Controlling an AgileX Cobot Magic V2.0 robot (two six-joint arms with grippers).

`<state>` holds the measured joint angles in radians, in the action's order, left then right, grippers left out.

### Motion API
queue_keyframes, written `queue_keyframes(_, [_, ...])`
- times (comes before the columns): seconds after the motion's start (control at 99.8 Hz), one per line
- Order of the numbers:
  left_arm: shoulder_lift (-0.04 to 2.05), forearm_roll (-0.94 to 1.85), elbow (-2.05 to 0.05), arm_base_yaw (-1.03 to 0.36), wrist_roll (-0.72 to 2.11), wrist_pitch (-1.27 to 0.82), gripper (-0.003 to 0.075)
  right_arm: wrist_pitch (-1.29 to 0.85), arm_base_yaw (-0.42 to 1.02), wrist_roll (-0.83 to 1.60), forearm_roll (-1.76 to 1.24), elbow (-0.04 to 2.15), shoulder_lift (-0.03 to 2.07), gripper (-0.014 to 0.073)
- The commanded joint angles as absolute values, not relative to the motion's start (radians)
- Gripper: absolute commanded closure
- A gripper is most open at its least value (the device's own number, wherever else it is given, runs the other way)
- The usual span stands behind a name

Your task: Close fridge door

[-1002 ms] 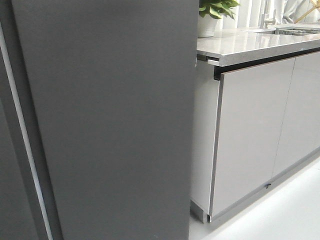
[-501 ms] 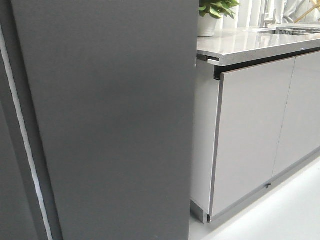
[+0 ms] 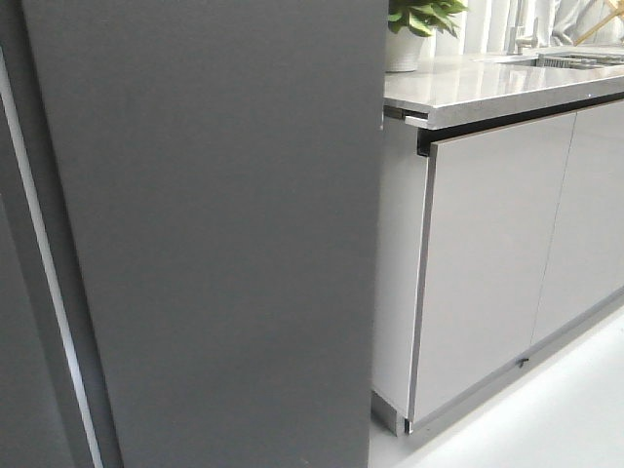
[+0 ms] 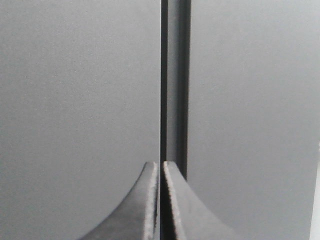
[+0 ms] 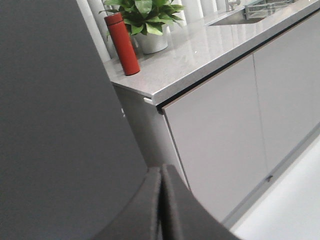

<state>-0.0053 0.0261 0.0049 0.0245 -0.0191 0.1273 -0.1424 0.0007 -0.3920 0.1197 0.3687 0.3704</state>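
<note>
The fridge door (image 3: 224, 234) is a tall matte dark-grey panel filling the left and middle of the front view, its right edge next to the cabinets. No gripper shows in the front view. In the left wrist view my left gripper (image 4: 160, 165) is shut and empty, close to the dark-grey panels, in line with the narrow vertical gap (image 4: 175, 85) between them. In the right wrist view my right gripper (image 5: 161, 169) is shut and empty, beside the door's outer face (image 5: 55, 125) near its edge.
Light-grey glossy cabinet doors (image 3: 492, 253) stand right of the fridge under a pale stone counter (image 3: 487, 83). A red bottle (image 5: 122, 44) and a potted plant (image 5: 147, 20) stand on the counter, a sink (image 5: 235, 17) farther along. White floor (image 3: 556, 409) lies at the lower right.
</note>
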Motion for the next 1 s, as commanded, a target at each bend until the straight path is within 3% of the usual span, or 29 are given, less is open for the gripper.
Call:
queue_keyframes(0.0, [-0.016, 0.03, 0.04, 0.023, -0.023, 0.2, 0.074, 0.0, -0.009, -0.392, 0.095, 0.278, 0.283, 0.0639])
queue_keyframes(0.341, [-0.016, 0.03, 0.04, 0.023, -0.023, 0.2, 0.074, 0.075, -0.007, -0.392, 0.084, 0.011, -0.033, 0.0639])
queue_keyframes(0.751, [-0.016, 0.03, 0.04, 0.023, -0.023, 0.2, 0.074, 0.092, 0.006, -0.387, 0.086, -0.035, -0.031, 0.0639])
queue_keyframes(0.992, [-0.016, 0.03, 0.04, 0.023, -0.023, 0.2, 0.074, 0.104, 0.006, -0.016, 0.0, -0.037, -0.031, 0.0639])
